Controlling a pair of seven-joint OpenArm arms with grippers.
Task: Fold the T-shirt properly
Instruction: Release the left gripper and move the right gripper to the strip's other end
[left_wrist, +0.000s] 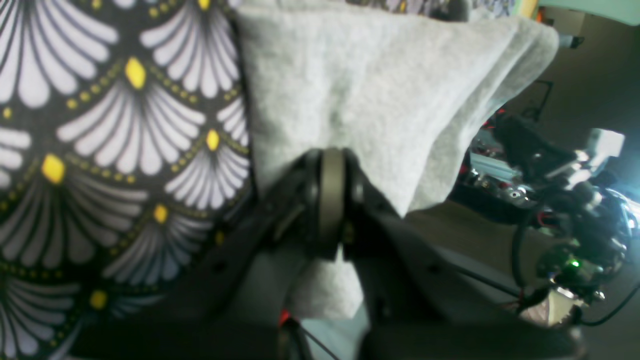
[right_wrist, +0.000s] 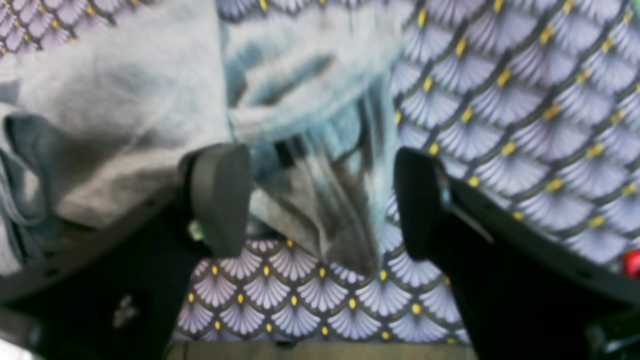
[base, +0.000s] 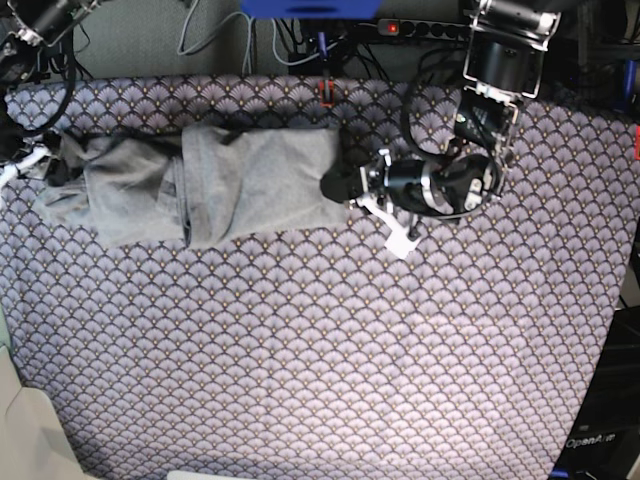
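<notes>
The light grey T-shirt (base: 230, 185) lies as a long rumpled band across the back left of the table. In the base view my left gripper (base: 338, 184) reaches in from the right and meets the shirt's right edge. The left wrist view shows that gripper (left_wrist: 331, 200) shut on a bunched fold of the T-shirt (left_wrist: 370, 85), with cloth poking out behind the pads. In the right wrist view my right gripper (right_wrist: 320, 200) stands open over the shirt's left end (right_wrist: 115, 100). A motion-blurred flap of grey cloth lies on the table below its fingers (right_wrist: 220, 195), touching neither pad clearly.
A purple fan-scale patterned cloth (base: 330, 350) covers the whole table. Cables and a power strip (base: 430, 28) run along the back edge. A white bracket is fixed just in front of the left arm's wrist. The right arm's base (base: 35, 20) sits at the back left corner.
</notes>
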